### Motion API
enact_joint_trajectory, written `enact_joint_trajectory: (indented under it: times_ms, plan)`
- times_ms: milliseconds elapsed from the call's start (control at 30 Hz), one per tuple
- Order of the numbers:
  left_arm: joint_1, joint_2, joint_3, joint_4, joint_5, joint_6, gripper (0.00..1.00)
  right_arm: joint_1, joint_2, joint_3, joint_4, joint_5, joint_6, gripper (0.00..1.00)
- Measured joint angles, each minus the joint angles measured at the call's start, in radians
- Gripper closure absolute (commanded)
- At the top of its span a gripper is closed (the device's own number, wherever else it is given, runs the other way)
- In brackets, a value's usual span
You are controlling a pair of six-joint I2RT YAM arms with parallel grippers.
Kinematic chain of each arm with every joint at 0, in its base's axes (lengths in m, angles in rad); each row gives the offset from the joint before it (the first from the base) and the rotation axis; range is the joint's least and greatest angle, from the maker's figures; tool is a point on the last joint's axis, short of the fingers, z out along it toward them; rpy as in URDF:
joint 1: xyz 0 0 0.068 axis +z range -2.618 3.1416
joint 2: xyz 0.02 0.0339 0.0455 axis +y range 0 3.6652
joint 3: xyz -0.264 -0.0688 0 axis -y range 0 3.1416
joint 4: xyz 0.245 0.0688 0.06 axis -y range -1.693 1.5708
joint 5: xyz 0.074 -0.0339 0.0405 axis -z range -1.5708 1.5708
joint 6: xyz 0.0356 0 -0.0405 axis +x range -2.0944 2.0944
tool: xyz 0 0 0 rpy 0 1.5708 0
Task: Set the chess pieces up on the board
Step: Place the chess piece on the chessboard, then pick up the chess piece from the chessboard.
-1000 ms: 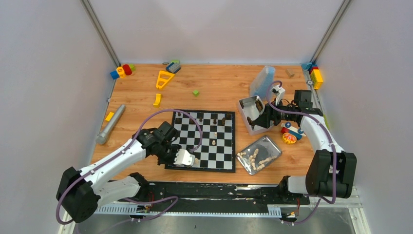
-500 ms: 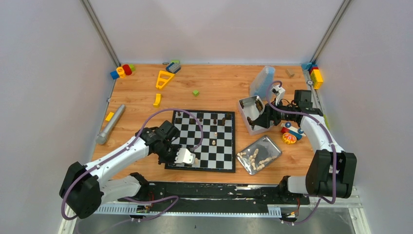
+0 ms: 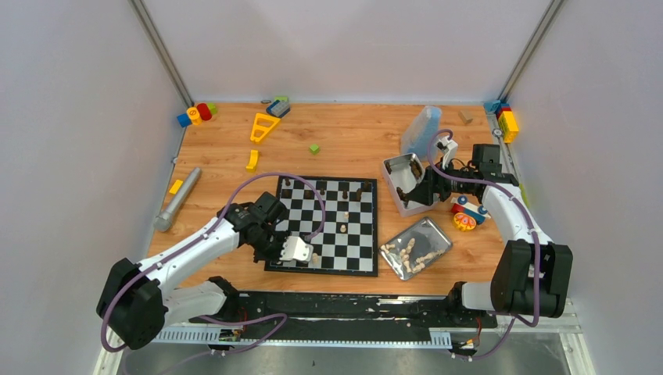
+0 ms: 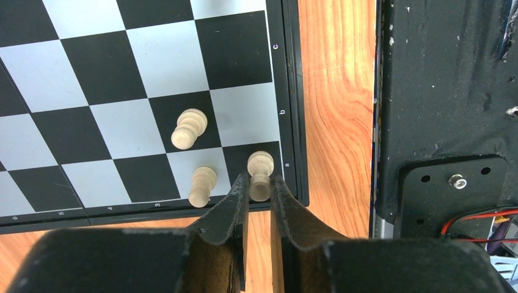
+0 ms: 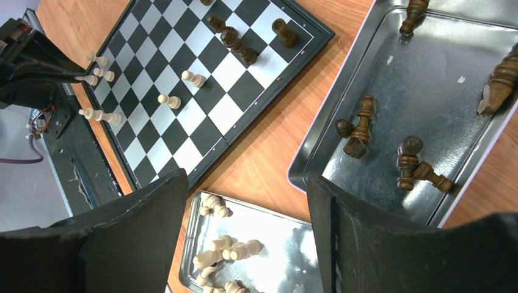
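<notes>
Wooden and cream, the corner piece [image 4: 260, 174] stands on the near corner square of the board [image 4: 153, 61], pinched in the left gripper's [image 4: 259, 190] narrow jaws, 2 more cream pieces [image 4: 188, 128] just beside. Placement looks nearly complete; next comes release and a straight lift. The right gripper [image 5: 246, 183] hovers, jaws wide and empty, near a metal tray [image 5: 427, 73] of dark pieces [image 5: 360, 125]. The held piece's base is in view on the corner square.

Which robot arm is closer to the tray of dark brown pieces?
Right. The right gripper hangs open by that tray; the left gripper grips a cream pawn across the board.
</notes>
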Motion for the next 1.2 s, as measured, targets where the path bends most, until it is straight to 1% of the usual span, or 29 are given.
enact_joint_trajectory:
  times_ms: [100,233,300,367,400,533,667,800,900,1000,1100,1200]
  plan:
    - [0.001,0.001,0.000,0.000,0.000,0.000,0.84,0.000,0.000,0.000,0.000,0.000,0.000,0.28]
    - [0.002,0.001,0.002,-0.001,-0.001,0.000,0.76,0.000,0.000,0.000,0.000,0.000,0.000,0.28]
    - [0.002,0.001,0.003,-0.002,-0.002,-0.001,0.71,0.000,0.000,0.000,-0.001,0.000,0.000,0.28]
    - [0.002,0.001,0.004,-0.003,-0.013,-0.004,0.63,0.003,0.000,0.000,-0.002,-0.001,0.001,0.28]
    - [0.003,0.001,0.004,-0.004,-0.021,-0.004,0.57,0.007,0.000,0.000,-0.002,0.000,0.001,0.28]
    - [0.009,0.000,0.018,-0.022,-0.046,-0.014,0.51,0.051,-0.001,0.004,-0.006,0.009,0.005,0.28]
    - [0.009,-0.009,0.067,-0.047,-0.058,-0.027,0.47,0.170,-0.001,0.031,-0.020,0.061,0.001,0.28]
    - [0.012,-0.041,0.119,-0.068,-0.060,-0.056,0.46,0.339,0.015,0.080,-0.025,0.132,-0.017,0.28]
    - [0.025,-0.073,0.158,-0.068,-0.051,-0.108,0.44,0.470,0.074,0.117,-0.018,0.203,-0.042,0.29]
    - [0.049,-0.098,0.190,-0.055,-0.033,-0.173,0.42,0.565,0.149,0.134,-0.017,0.269,-0.061,0.30]
    - [0.081,-0.112,0.220,-0.027,-0.023,-0.247,0.35,0.646,0.238,0.164,-0.018,0.330,-0.076,0.32]
    - [0.121,-0.111,0.256,0.008,-0.017,-0.319,0.27,0.704,0.291,0.188,-0.019,0.378,-0.088,0.33]
